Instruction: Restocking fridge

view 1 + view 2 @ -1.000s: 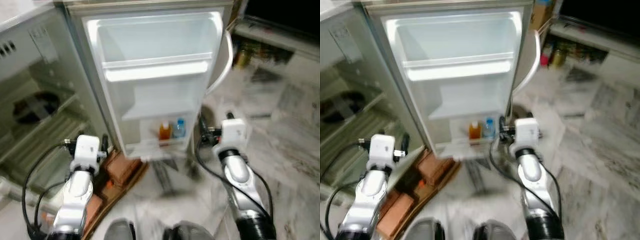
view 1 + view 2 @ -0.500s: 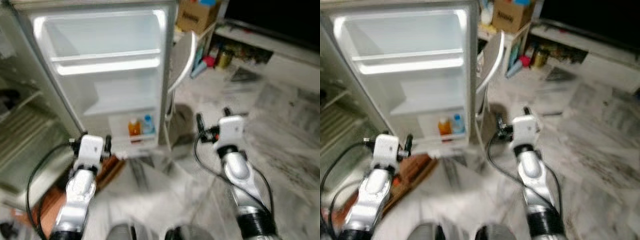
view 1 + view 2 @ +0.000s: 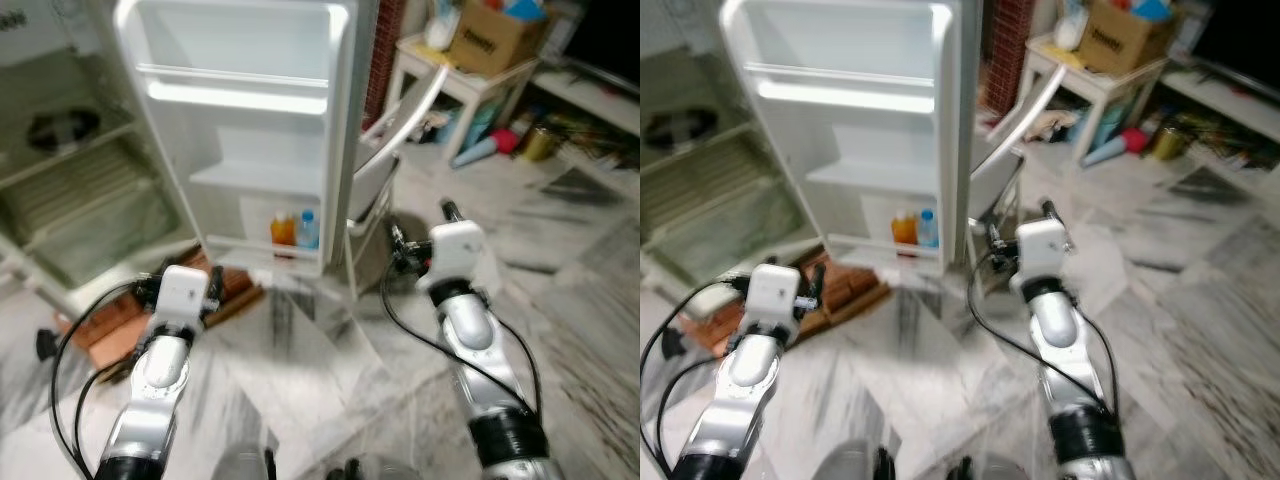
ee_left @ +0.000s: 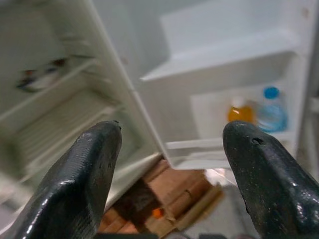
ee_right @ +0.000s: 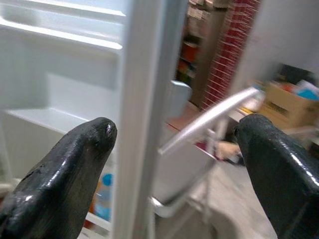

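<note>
Marble floor (image 3: 330, 370), open fridge door (image 3: 250, 130)

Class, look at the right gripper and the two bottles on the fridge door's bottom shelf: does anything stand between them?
Yes. The open fridge door's edge stands between the open right gripper and the orange bottle and blue bottle, which sit on the door's inner side.

You see two silver segmented arms, each ending in a white boxy wrist block, with black cables looping alongside. Left gripper (image 4: 169, 174) and right gripper (image 5: 174, 179) carry thick, rounded, glossy black fingers (image 4: 84, 179), slightly scuffed.
</note>
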